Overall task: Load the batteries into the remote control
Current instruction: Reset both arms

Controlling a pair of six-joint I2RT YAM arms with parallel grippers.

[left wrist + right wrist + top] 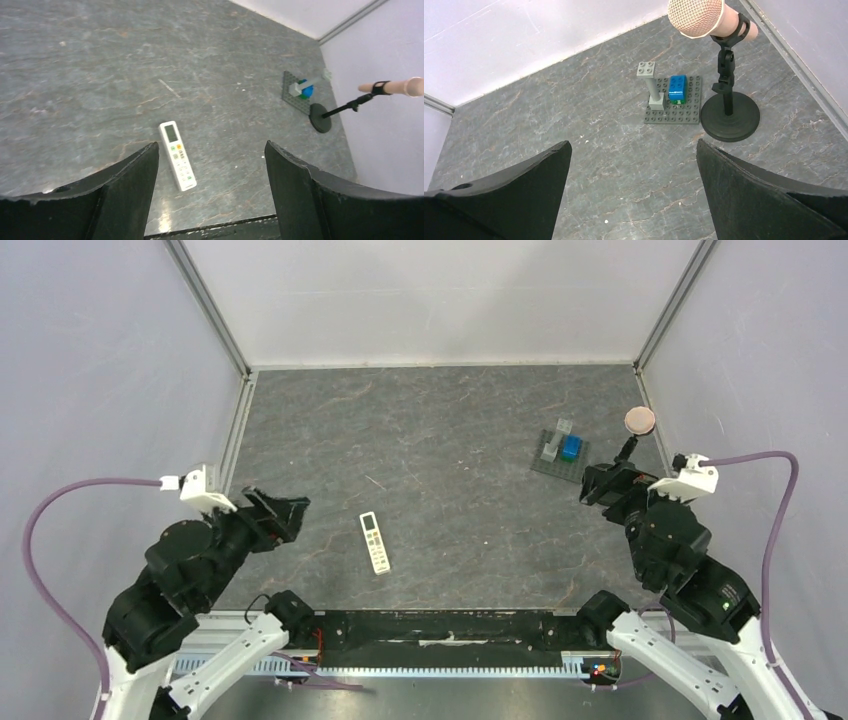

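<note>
The white remote control [375,542] lies face up, screen and buttons showing, on the grey table near the front middle. It also shows in the left wrist view [177,155]. My left gripper [288,512] is open and empty, raised to the left of the remote. In the left wrist view the left gripper [211,150] frames bare table just right of the remote. My right gripper [598,485] is open and empty at the right, near the brick plate; in its own view the right gripper [634,147] is over bare table. The batteries are out of view.
A grey plate with blue and grey blocks [560,452] sits at the back right, also in the right wrist view [673,99]. A small microphone on a black round stand [638,422] stands beside it, near the right wall [727,75]. White walls enclose the table.
</note>
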